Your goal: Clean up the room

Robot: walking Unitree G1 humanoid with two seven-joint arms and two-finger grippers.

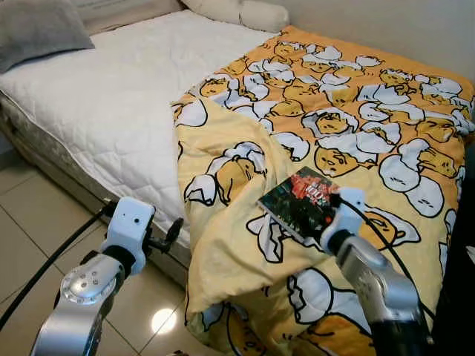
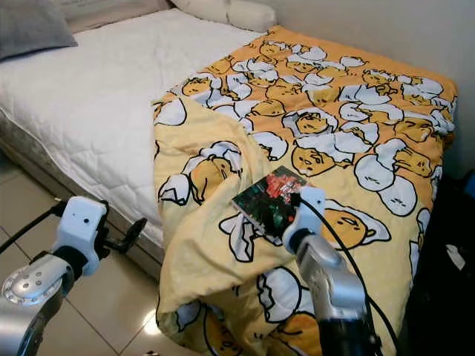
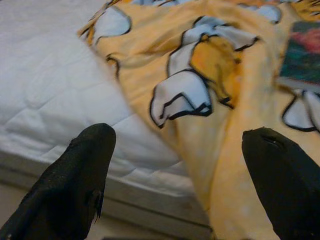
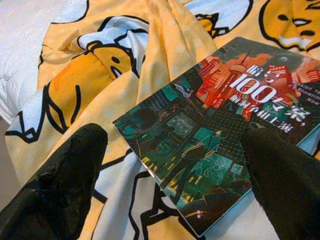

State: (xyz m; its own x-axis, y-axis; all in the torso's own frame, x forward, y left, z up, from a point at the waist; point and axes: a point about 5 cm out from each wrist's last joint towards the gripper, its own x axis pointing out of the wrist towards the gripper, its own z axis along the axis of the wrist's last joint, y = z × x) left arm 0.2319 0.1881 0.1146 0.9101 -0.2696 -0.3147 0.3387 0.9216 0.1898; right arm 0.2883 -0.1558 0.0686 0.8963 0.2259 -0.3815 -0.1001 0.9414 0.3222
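A book [image 1: 300,202] with a dark green and red cover lies flat on the yellow cartoon-print blanket [image 1: 356,126] near the bed's foot. My right gripper [image 4: 170,175] hovers just in front of the book [image 4: 215,135], open, its two black fingers [image 4: 60,180] spread to either side of the cover's near corner. My left gripper [image 3: 180,180] is open too, held low beside the bed's edge and facing the folded-back blanket [image 3: 210,100] and the white mattress [image 3: 45,100]. Its arm [image 1: 126,237] reaches in from the lower left.
The blanket drapes over the bed's near edge down to the tiled floor [image 1: 30,215]. The white mattress [image 1: 111,89] is bare on the left, with a grey pillow [image 1: 37,26] and a white pillow [image 1: 241,11] at the head. A wall runs behind.
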